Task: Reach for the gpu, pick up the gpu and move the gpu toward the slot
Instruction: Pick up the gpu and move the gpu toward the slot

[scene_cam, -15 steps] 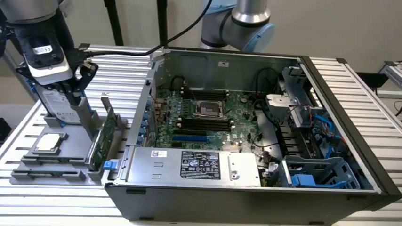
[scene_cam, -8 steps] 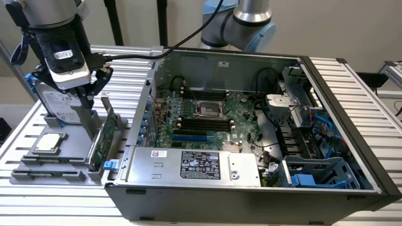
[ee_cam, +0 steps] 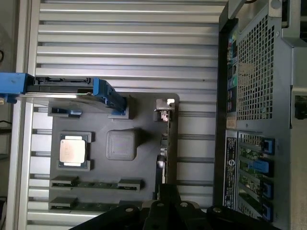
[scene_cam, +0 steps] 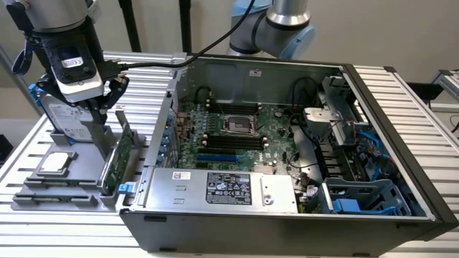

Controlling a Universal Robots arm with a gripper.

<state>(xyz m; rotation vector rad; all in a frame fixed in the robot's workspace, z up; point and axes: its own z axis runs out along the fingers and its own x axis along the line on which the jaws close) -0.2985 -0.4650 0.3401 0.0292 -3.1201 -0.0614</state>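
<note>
We've got the claw (scene_cam: pixel 100 117) looking pressed together, hanging just above the gpu (scene_cam: pixel 117 156) that stands on edge in the grey tray (scene_cam: pixel 50 201).

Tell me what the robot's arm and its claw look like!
The arm is a shiny silver-grey metal tube with rounded pale blue joint caps. Its wrist carries a black block with a white box bearing a small printed label. A black cable runs off it, beside a black cable loop. At the end sits a black gripper of jointed bars.
</note>
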